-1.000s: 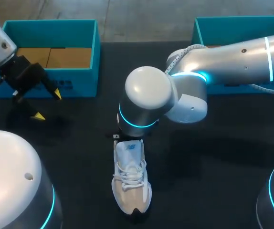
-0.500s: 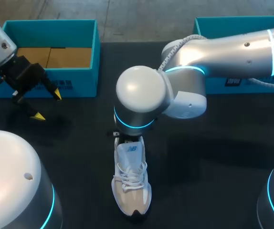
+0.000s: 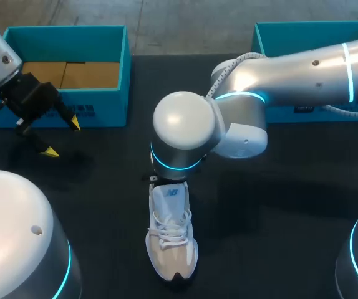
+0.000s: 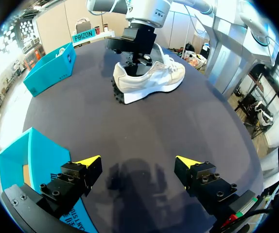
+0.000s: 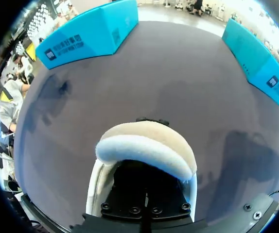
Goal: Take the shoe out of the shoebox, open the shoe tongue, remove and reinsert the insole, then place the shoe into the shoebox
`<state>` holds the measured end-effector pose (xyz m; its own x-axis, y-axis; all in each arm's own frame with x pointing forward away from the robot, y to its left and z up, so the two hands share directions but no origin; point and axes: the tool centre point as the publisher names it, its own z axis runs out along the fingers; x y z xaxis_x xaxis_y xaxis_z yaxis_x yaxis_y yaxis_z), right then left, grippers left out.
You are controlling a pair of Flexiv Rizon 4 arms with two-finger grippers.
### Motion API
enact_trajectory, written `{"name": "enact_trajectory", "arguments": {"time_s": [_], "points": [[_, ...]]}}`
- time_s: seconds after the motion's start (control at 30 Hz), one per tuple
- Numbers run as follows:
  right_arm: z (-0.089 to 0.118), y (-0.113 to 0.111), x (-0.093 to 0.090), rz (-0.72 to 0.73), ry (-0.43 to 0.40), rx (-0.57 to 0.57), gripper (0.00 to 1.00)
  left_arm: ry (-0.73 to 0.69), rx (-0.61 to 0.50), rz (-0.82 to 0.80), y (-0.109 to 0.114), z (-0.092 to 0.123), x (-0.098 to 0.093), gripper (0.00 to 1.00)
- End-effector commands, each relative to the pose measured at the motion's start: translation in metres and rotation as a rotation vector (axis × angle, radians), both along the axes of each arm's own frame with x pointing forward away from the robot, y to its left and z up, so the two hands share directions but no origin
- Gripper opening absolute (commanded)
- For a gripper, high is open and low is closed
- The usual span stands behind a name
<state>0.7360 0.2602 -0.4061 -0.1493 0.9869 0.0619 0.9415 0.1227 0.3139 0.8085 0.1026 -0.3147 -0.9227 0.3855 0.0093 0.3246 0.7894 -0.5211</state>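
A white lace-up shoe (image 3: 170, 240) stands on the dark table (image 3: 279, 205), toe toward the front edge. My right arm (image 3: 182, 134) hangs over its heel and hides its own gripper in the head view. In the right wrist view the right gripper (image 5: 144, 191) is shut, and its black fingers reach down into the shoe opening behind the padded heel collar (image 5: 147, 145). The tips are hidden inside, so I cannot see whether they pinch anything. My left gripper (image 3: 57, 134) stands open and empty at the far left, in front of the teal shoebox (image 3: 67, 68); from it the shoe (image 4: 149, 77) lies far ahead.
A second teal box (image 3: 316, 37) stands at the back right, partly behind my right arm. Dark tabletop lies between the left gripper (image 4: 138, 162) and the shoe. The left box's corner (image 4: 27, 160) is close beside the left fingers.
My right arm's wrist has shifted slightly to the left over the shoe's heel. The shoe has barely moved, and the left arm has stayed still.
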Motion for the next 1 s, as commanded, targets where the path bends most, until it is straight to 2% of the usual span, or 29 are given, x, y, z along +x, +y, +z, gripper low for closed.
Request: {"name": "enact_trajectory", "arguments": {"time_s": [0.03,0.27,0.43,0.57,0.7,1.0], "points": [[-0.008,0.003,-0.019,-0.128,-0.028,0.038,0.0,0.0,0.003,-0.001,0.0,0.001,0.0,1.0],[0.018,0.008,-0.021,-0.119,-0.095,-0.012,0.0,0.0,0.003,-0.001,0.0,0.001,0.0,1.0],[0.008,0.01,-0.012,-0.1,-0.077,-0.009,0.0,0.0,0.003,-0.001,0.0,0.001,0.0,1.0],[-0.007,0.01,-0.013,-0.096,-0.037,0.008,0.0,0.0,0.003,-0.001,0.0,0.001,0.0,1.0],[-0.016,0.007,-0.022,-0.11,-0.004,0.002,0.0,0.0,0.003,-0.001,0.0,0.001,0.0,1.0],[-0.015,-0.001,-0.058,-0.153,0.027,-0.013,0.0,0.0,0.003,-0.001,0.0,0.001,0.0,1.0]]}}
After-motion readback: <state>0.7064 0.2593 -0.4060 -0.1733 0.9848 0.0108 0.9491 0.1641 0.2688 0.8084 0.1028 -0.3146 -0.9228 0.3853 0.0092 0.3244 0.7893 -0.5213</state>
